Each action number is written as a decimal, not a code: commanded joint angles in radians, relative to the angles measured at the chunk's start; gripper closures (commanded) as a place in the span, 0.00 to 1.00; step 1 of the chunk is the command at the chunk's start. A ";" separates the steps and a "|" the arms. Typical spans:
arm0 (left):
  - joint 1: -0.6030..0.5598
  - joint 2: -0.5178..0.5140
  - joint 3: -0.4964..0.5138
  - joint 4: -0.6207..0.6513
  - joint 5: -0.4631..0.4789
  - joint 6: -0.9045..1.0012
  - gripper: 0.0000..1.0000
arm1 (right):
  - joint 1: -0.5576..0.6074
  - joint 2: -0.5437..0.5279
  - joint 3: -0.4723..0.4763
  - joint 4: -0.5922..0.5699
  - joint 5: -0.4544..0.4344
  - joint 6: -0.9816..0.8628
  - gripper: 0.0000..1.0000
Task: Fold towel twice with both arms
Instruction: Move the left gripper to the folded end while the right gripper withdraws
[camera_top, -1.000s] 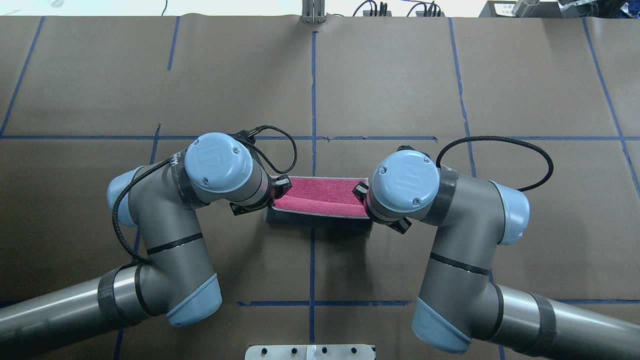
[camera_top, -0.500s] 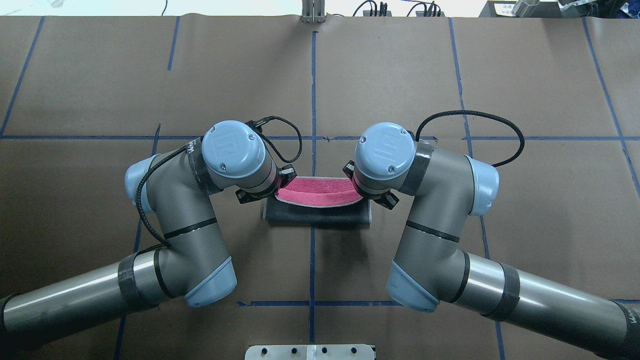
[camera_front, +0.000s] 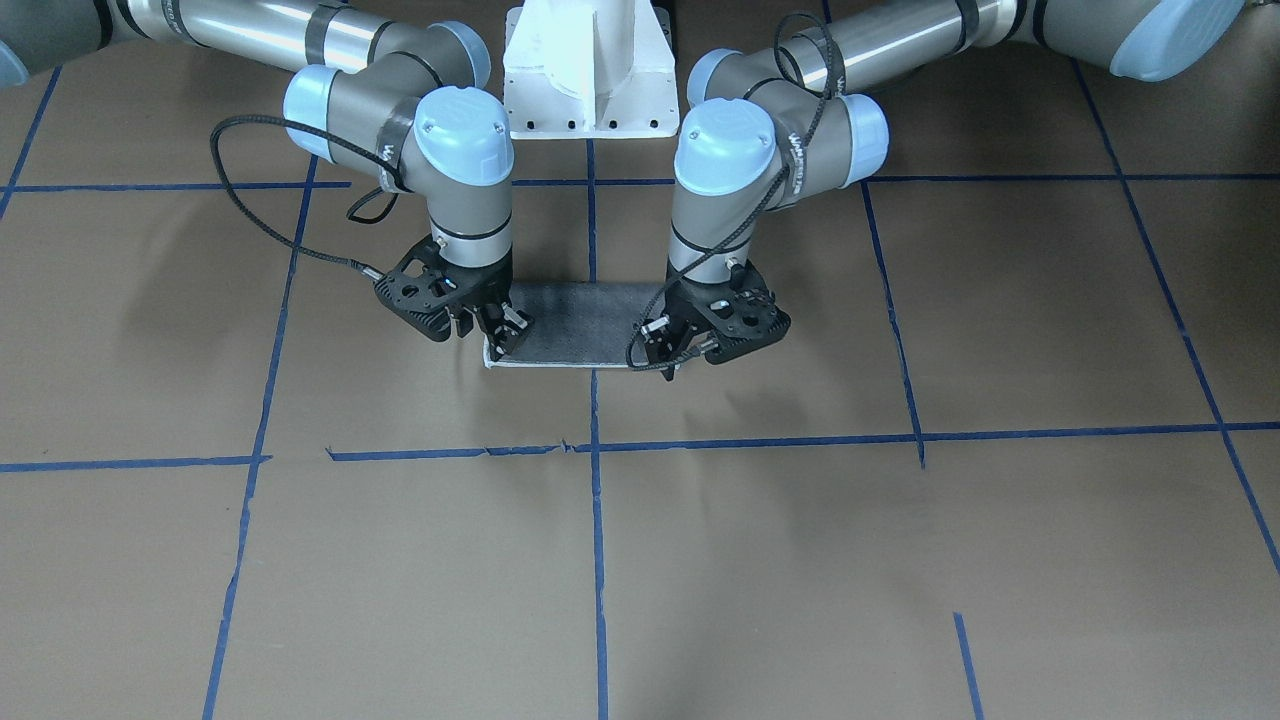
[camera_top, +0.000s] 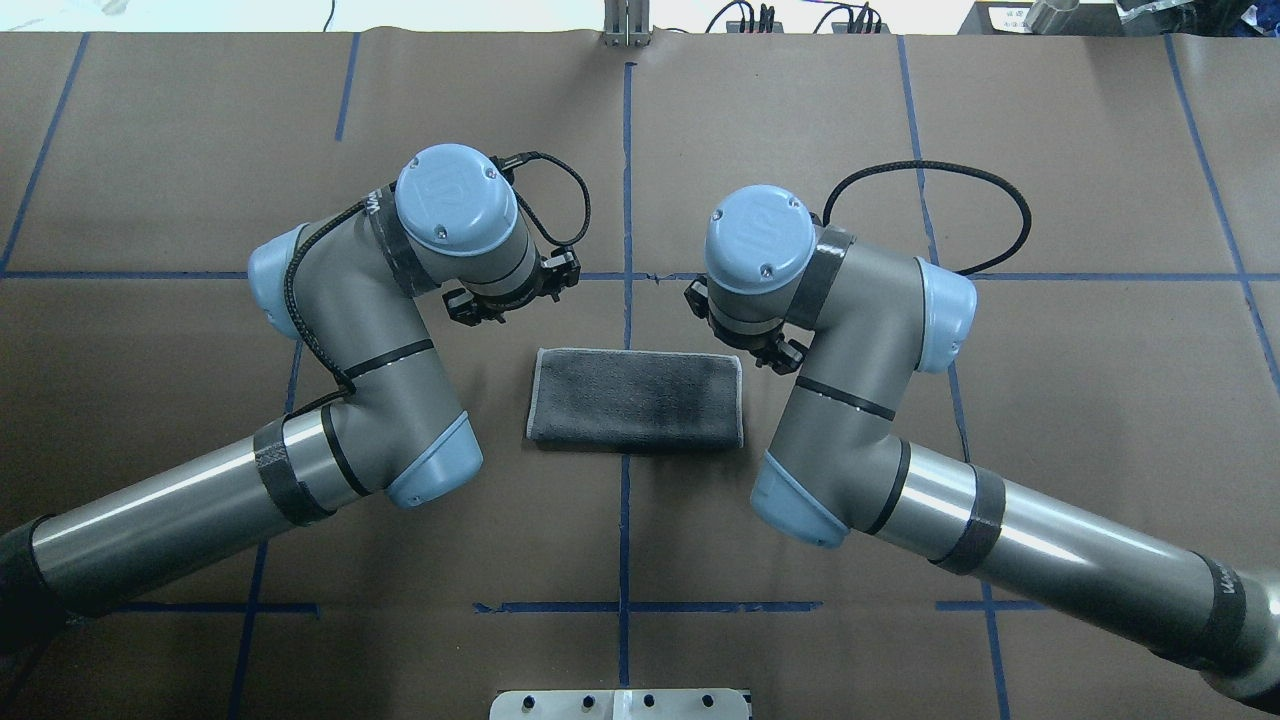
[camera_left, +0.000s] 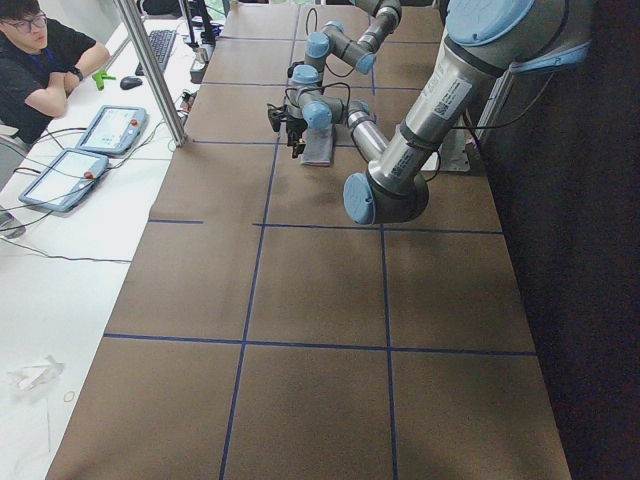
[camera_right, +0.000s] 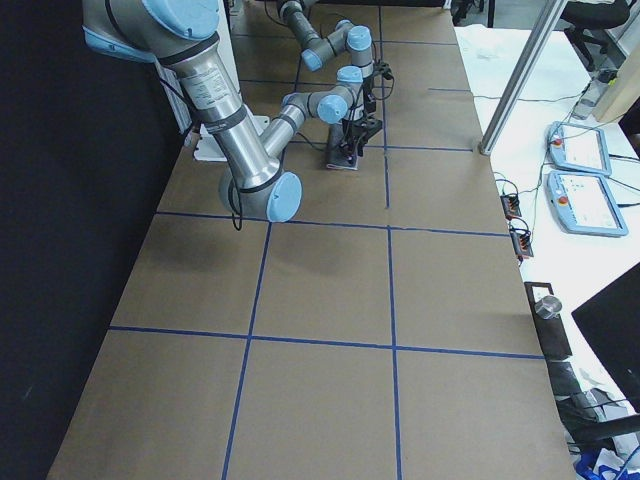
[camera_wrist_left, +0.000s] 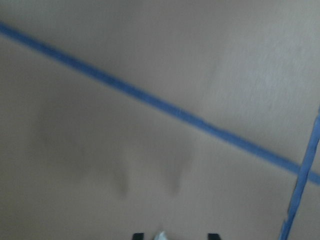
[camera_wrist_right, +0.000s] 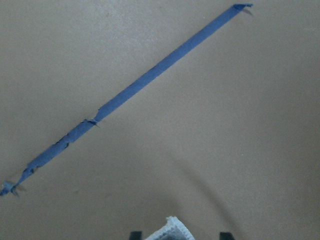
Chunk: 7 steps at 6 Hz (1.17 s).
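Note:
The towel (camera_top: 635, 398) lies flat on the brown table as a folded rectangle, grey face up, with a pale stitched edge; no pink shows. It also shows in the front view (camera_front: 580, 325). My left gripper (camera_front: 662, 352) is at the towel's far corner on my left side, low over the table. My right gripper (camera_front: 497, 338) is at the other far corner. Both stand open. In each wrist view a pale towel corner (camera_wrist_left: 161, 236) (camera_wrist_right: 170, 229) sits between the two spread fingertips (camera_wrist_left: 214, 235) (camera_wrist_right: 226, 234), not pinched.
Blue tape lines (camera_top: 626, 180) grid the brown paper. The white base pedestal (camera_front: 590, 75) stands behind the towel. A metal plate (camera_top: 620, 705) is at the near edge. An operator (camera_left: 40, 60) with tablets (camera_left: 110, 130) sits beside a metal post (camera_left: 150, 70).
Both arms carried the lifted pink edge away from the robot's base and over. The towel now lies flat, grey side up, and both grippers have let go.

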<state>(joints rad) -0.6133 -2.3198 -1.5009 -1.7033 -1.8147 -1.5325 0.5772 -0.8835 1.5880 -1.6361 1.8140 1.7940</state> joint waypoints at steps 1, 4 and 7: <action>-0.005 0.022 -0.034 -0.009 -0.113 0.088 0.00 | 0.090 -0.003 0.004 -0.004 0.169 -0.167 0.00; 0.102 0.168 -0.133 -0.151 -0.019 0.100 0.01 | 0.177 -0.170 0.176 -0.010 0.273 -0.459 0.00; 0.168 0.188 -0.124 -0.203 -0.014 -0.038 0.32 | 0.178 -0.190 0.196 -0.008 0.271 -0.461 0.00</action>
<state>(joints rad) -0.4629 -2.1358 -1.6289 -1.8961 -1.8304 -1.5432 0.7540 -1.0705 1.7807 -1.6455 2.0855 1.3348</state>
